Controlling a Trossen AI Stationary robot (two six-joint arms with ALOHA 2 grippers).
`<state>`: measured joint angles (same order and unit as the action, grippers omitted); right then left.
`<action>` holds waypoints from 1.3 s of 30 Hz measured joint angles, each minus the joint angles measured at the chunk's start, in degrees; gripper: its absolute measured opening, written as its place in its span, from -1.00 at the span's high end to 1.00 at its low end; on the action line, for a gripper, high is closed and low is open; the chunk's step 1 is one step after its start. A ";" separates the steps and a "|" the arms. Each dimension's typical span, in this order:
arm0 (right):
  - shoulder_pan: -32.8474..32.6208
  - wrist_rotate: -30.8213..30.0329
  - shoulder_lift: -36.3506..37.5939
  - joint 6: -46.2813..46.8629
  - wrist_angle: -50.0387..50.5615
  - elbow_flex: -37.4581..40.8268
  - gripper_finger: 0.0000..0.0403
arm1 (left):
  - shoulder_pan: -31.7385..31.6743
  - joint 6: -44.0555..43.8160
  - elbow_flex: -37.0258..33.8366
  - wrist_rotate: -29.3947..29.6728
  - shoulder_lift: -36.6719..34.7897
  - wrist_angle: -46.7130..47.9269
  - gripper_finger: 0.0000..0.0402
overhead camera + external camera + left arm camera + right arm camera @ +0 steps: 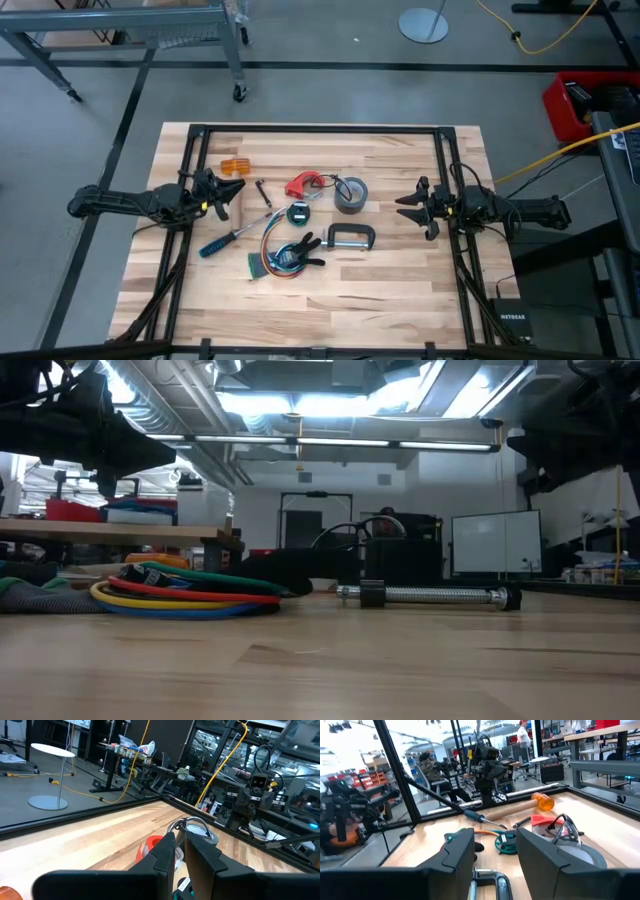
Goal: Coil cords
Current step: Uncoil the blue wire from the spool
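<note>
While both arms hang above the wooden table [400,280], nothing is held by them. The left gripper [232,193] is over the table's left part, its fingers [165,851] nearly closed with only a narrow gap and nothing between them. The right gripper [412,206] is over the right part, its fingers [462,851] partly open and empty. Between the arms lie a roll of grey tape [351,195], a metal C-clamp [352,237] and a blue-handled screwdriver [232,237]. The multicoloured cords [279,256] lie looped on the table near the front middle, just beside the clamp. The thin dark cord [327,183] lies farther back, joined to a small red piece [302,184], touching the tape.
</note>
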<state>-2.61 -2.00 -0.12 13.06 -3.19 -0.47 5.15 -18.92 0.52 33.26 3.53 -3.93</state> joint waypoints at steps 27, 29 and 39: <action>0.01 -5.96 -0.48 9.23 -4.57 0.02 0.26 | -4.13 -25.27 0.02 -7.39 20.56 -4.82 0.82; 0.02 -6.88 -0.50 9.23 -4.51 0.02 0.26 | -4.13 -26.56 0.31 -7.39 24.69 -7.85 0.80; 0.02 -8.98 -0.52 9.23 -4.47 0.02 0.26 | -4.07 -25.91 6.31 -7.37 45.39 -22.59 0.39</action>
<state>-2.59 -10.98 -0.64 22.28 -7.66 -0.45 1.08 -44.83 6.84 25.89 48.92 -26.52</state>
